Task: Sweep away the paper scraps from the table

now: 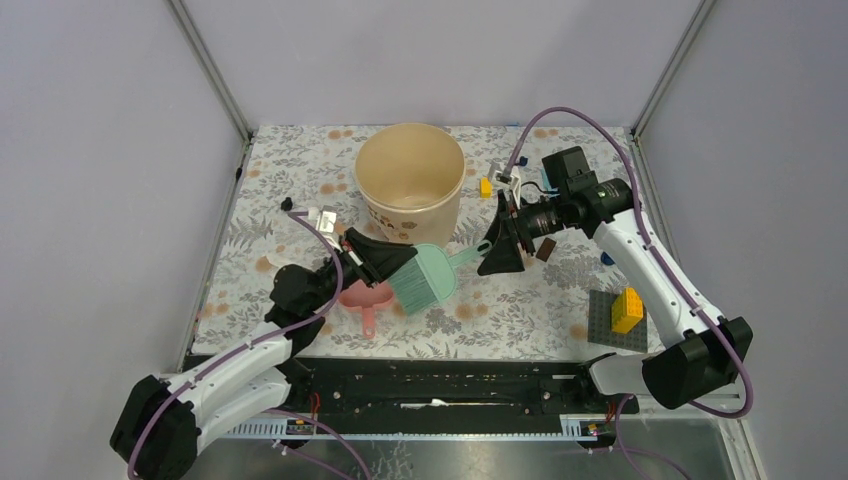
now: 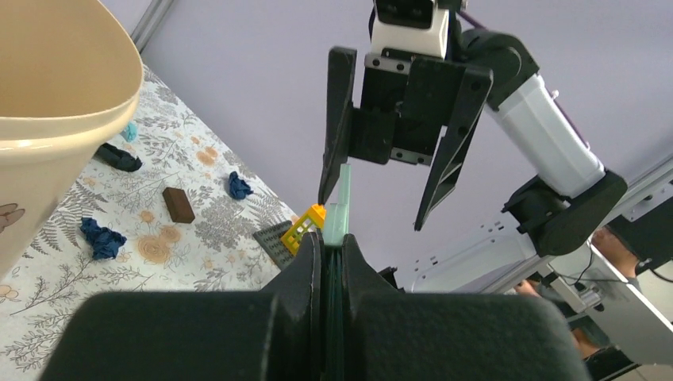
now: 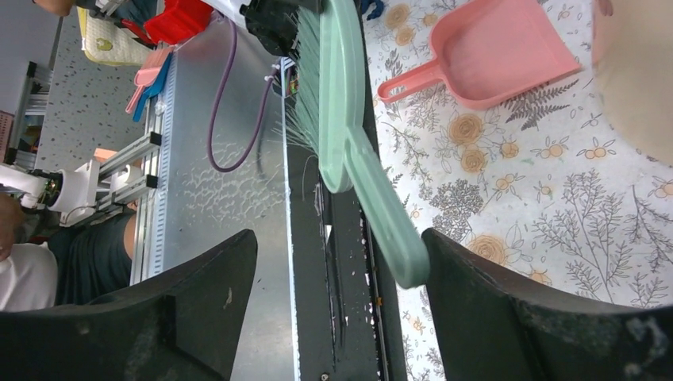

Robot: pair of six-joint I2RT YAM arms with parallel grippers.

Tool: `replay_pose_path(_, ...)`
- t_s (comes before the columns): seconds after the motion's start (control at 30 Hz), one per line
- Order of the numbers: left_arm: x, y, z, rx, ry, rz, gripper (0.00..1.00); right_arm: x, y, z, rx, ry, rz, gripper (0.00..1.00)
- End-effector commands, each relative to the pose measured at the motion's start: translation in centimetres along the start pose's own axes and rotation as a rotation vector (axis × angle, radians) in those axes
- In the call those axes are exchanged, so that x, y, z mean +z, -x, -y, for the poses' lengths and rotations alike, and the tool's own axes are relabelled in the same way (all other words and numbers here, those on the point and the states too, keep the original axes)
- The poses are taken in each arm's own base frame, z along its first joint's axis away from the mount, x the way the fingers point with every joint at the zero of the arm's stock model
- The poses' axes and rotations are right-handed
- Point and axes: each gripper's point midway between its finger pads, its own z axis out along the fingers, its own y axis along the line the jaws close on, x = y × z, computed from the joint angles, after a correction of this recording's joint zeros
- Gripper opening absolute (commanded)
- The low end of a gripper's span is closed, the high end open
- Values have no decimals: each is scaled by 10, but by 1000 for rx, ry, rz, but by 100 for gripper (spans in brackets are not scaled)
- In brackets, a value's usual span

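On table (image 1: 500,312), paper scraps (image 2: 101,238) apart from both, L jaws clamp brush (image 1: 425,280), R jaws wide.

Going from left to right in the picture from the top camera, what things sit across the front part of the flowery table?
pink dustpan → green brush → right end effector → brown block → grey baseplate with a yellow brick on it

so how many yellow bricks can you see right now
2. One yellow brick lies on the table just right of the bucket. The other stands on the grey baseplate at the near right. More may be hidden behind the bucket.
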Motion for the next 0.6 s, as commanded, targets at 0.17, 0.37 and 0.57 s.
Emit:
replay_pose_path(0.17,1,16,12,-21,-79,60,0,-5,6,-23,-16,87,53,74)
replay_pose_path(0.37,-2,14,8,-50,-72,66,0,-5,14,-26,-5,125,71,72)
replay_pose_path(0.57,-3,10,4,-94,-77,65,0,-3,14,-17,13,120,78,68)
